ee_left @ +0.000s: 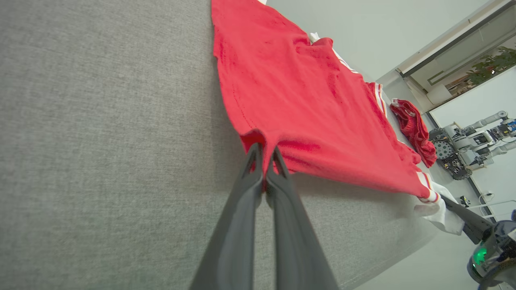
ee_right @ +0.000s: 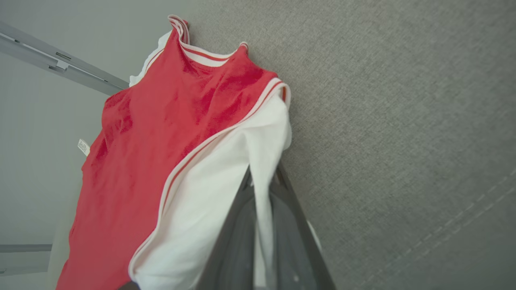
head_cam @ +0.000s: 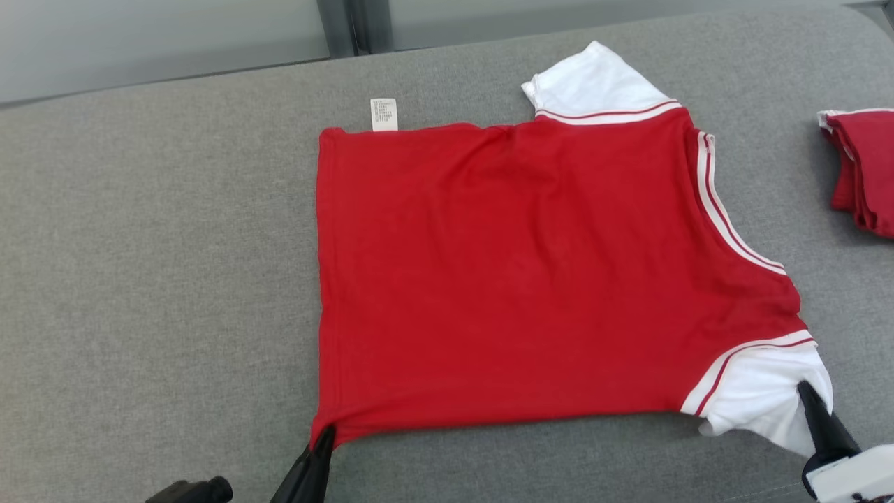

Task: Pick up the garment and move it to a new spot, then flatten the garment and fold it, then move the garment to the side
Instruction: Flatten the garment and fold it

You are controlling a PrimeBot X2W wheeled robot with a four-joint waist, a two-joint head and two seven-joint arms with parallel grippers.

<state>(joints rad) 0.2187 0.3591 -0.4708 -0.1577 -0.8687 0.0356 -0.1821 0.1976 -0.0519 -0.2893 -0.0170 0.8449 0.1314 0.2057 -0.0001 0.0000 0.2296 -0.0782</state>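
Note:
The garment (head_cam: 531, 272) is a red T-shirt with white sleeves and white-striped trim, spread flat on the grey padded table (head_cam: 154, 265), neck toward the right. My left gripper (head_cam: 324, 436) is shut on its near-left hem corner; in the left wrist view the red cloth (ee_left: 306, 104) is pinched between the dark fingers (ee_left: 264, 155). My right gripper (head_cam: 804, 391) is shut on the near white sleeve (head_cam: 761, 391); in the right wrist view that white sleeve (ee_right: 225, 177) runs down between the fingers (ee_right: 262, 177). A white care label (head_cam: 383, 114) sticks out at the far hem.
A second red garment (head_cam: 862, 171), folded, lies at the table's right edge. A grey wall and a dark post (head_cam: 342, 26) stand behind the table. In the left wrist view another robot (ee_left: 467, 145) stands across the room. Bare grey table stretches to the left.

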